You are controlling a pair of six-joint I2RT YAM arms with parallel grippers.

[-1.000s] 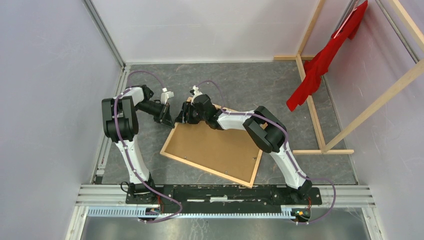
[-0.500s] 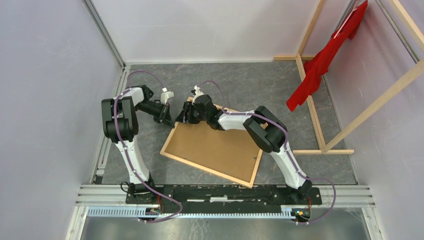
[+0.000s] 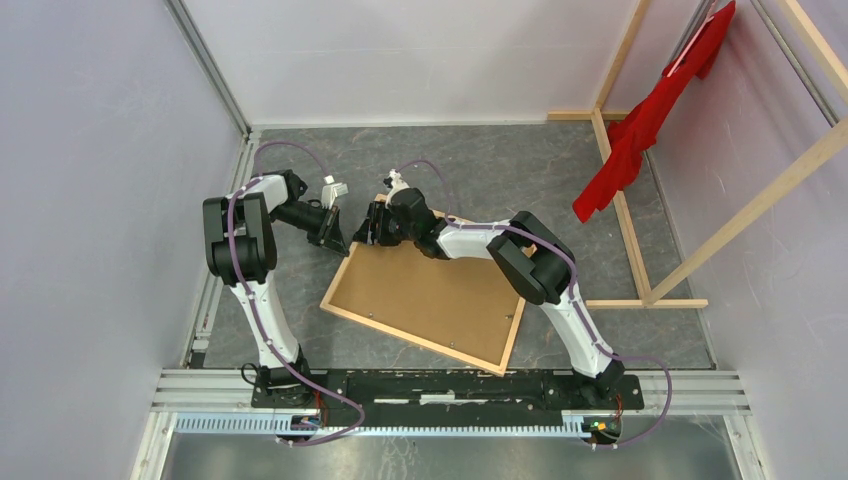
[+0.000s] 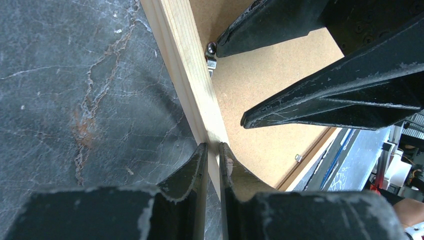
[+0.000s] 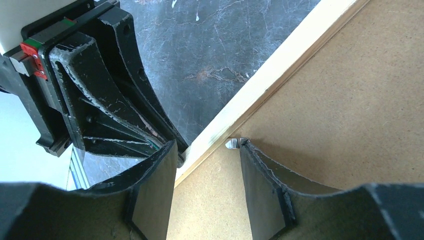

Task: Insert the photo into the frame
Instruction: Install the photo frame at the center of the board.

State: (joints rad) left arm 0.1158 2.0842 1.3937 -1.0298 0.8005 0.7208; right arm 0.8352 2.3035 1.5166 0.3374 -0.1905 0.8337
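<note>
The frame (image 4: 182,60): left pincer (image 4: 212,147) reaches in clenching its rail, right pincer (image 5: 207,145) released alongside.

Frame (image 4: 192,90) is laid flat and askew on table (image 3: 500,170), at mid-table beyond the arm bases. Board (image 3: 430,295) is seated in it. Left gripper (image 4: 212,150) is placed on frame's left rail about midway along, rail between its fingers. Right gripper (image 5: 207,145) is set facing it, one finger over rail, the other on board beside tab (image 5: 234,143). Rack (image 3: 625,215) is stood far right, cloth (image 3: 640,130) hung on it.
</note>
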